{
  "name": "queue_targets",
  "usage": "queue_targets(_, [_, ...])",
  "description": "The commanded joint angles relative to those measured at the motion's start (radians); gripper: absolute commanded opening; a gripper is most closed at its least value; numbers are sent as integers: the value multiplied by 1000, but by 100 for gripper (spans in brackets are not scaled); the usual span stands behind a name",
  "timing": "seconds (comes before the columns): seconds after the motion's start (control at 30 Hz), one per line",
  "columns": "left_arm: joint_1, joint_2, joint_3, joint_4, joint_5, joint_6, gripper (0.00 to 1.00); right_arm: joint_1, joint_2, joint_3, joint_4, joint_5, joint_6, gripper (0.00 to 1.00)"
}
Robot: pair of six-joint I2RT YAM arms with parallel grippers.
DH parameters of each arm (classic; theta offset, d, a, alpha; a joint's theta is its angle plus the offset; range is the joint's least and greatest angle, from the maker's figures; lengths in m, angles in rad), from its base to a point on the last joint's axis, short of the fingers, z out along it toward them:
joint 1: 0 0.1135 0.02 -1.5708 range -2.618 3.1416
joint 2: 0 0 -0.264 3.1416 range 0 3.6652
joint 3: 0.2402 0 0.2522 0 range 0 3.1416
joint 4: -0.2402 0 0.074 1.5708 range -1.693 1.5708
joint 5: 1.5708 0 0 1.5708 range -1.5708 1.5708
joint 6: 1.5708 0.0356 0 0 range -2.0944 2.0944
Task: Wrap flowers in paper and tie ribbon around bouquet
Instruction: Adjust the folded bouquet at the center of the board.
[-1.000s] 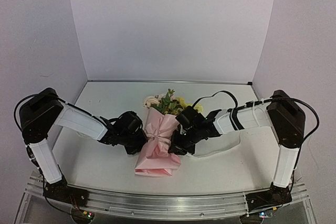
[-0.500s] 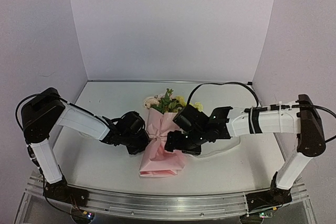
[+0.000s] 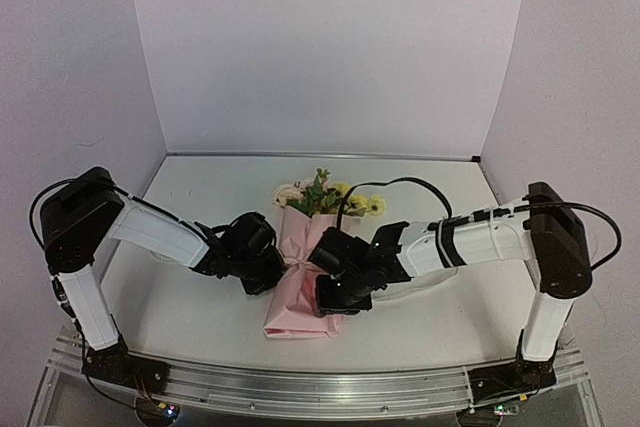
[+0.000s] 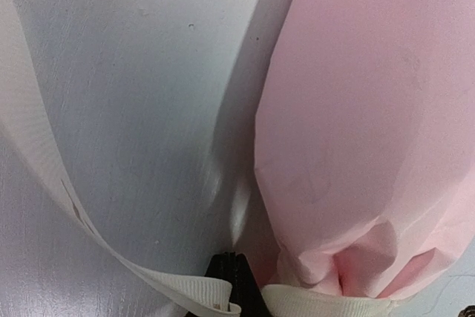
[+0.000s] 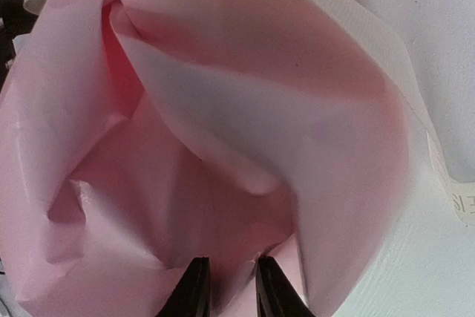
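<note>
From the overhead camera I see the bouquet [image 3: 305, 237] lying on the table [image 3: 190, 317] between my two arms. Its flowers [image 3: 322, 197] point to the far wall and its wide end faces the arm bases. My left gripper [image 3: 272, 269] sits against the pinched waist from the left. My right gripper [image 3: 332, 297] hangs over the lower half of the cone, just right of its middle.

On the left wrist camera the jaws are clenched tight at the bottom edge, with the white ribbon [image 4: 37, 161] running out of them on both sides. One tail curves away over the table to the left; the other lies along the base of the pink paper [image 4: 356, 124], which bulges just right of the tips.

On the right wrist camera the fingers [image 5: 194, 291] stand narrowly apart with crumpled paper right at the tips; I cannot tell whether they pinch it. The ribbon wraps the top of the paper and trails down its right side
</note>
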State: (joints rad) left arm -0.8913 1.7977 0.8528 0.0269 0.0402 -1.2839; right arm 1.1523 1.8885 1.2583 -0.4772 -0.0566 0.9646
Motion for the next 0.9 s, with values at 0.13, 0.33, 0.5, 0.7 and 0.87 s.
queue_targets(0.13, [-6, -89, -88, -31, -66, -10, 0, -32, -81, -94, -2, 79, 27, 6])
queue_targets(0.33, [-5, -213, -127, -5, -95, 78, 16, -26, -120, -94, -48, 87, -13, 19])
queue_targets(0.5, [-5, -345, -167, -23, -125, 149, 22, -22, -191, -59, -103, 116, -51, 48])
queue_targets(0.7, [14, -546, -190, -142, -190, 223, 34, -22, -233, 72, -176, 154, -119, 59])
queue_targets(0.87, [169, -640, -188, -250, -140, 308, 43, -19, -115, 282, -176, 99, -303, 69])
